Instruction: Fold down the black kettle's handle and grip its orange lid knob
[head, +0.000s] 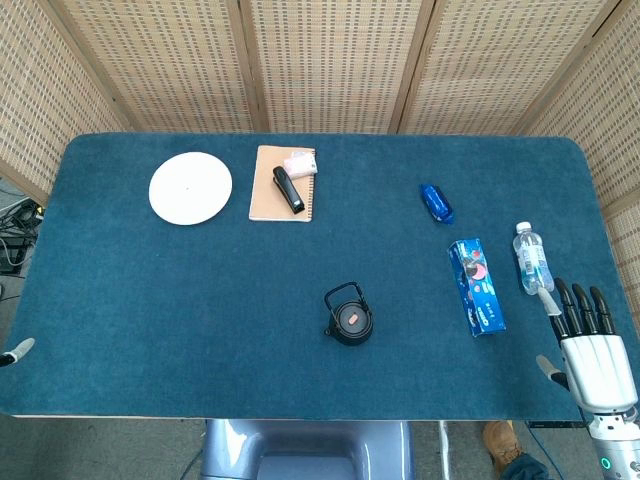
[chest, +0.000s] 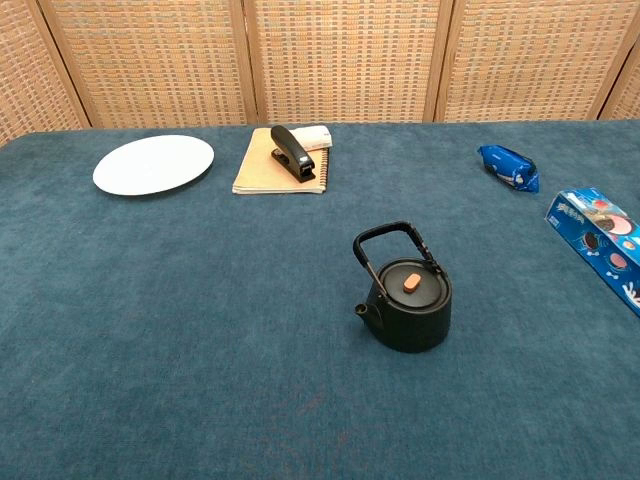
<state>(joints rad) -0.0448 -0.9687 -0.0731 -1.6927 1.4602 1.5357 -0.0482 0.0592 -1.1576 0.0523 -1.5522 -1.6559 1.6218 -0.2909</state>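
1. The right hand (head: 596, 350) shows only in the head view, at the near right corner of the table (head: 150, 330). Its dark fingers (head: 578, 310) are stretched out straight and a little apart, pointing away from the robot, and they hold nothing.
2. Just past those fingertips lies a clear water bottle (head: 530, 258) on its side, its base end nearest them. I cannot tell whether they touch it.
3. Just left of the bottle, beside the fingers, lies a blue biscuit box (head: 477, 286), flat on the cloth.
4. Further out from the fingers, beyond the box, sits a small blue packet (head: 436, 202).
5. The black kettle (head: 349, 318) stands well to the left of the right hand, near the middle of the table. Its handle (chest: 392, 243) is upright in the chest view, tilted slightly back, and the orange lid knob (chest: 411, 283) is uncovered, with no hand near it. The spout points to the near left.
6. Far beyond the kettle lies a tan notebook (head: 270, 195) with a black stapler (head: 289, 189) on top, and a white plate (head: 190, 188) to its left.
7. Of the left hand (head: 16, 352) only a pale tip shows at the near left table edge; I cannot tell how its fingers are set.
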